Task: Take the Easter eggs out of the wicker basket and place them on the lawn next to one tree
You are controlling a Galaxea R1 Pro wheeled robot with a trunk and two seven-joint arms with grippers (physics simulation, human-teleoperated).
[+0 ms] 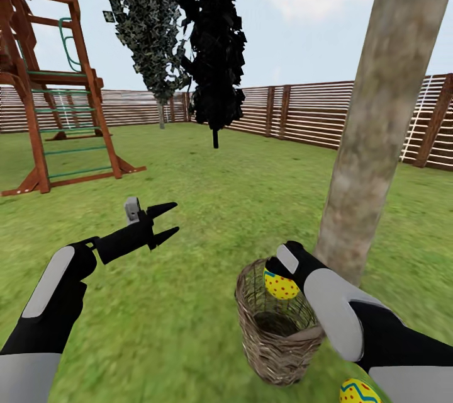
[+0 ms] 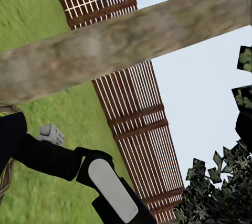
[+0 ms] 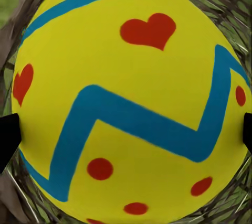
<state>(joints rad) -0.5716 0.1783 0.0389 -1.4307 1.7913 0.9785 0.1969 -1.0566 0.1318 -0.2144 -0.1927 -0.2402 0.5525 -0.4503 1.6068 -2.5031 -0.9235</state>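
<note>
We see both arms built from matte black segments capped with smooth, pale grey oval panels (the same rounded plates appear on forearm and wrist alike). The left hand (image 1: pixel 167 222) ends in two tapered black fingers, pointed like a beak, with a small light grey block mounted on top of its wrist housing. The right hand (image 1: pixel 275 266) shows a black rounded body with a grey oval inlay; in the right wrist view its dark fingertips (image 3: pixel 7 137) appear as flat black wedges. Seams between shells are clean, no visible cables or screws
</note>
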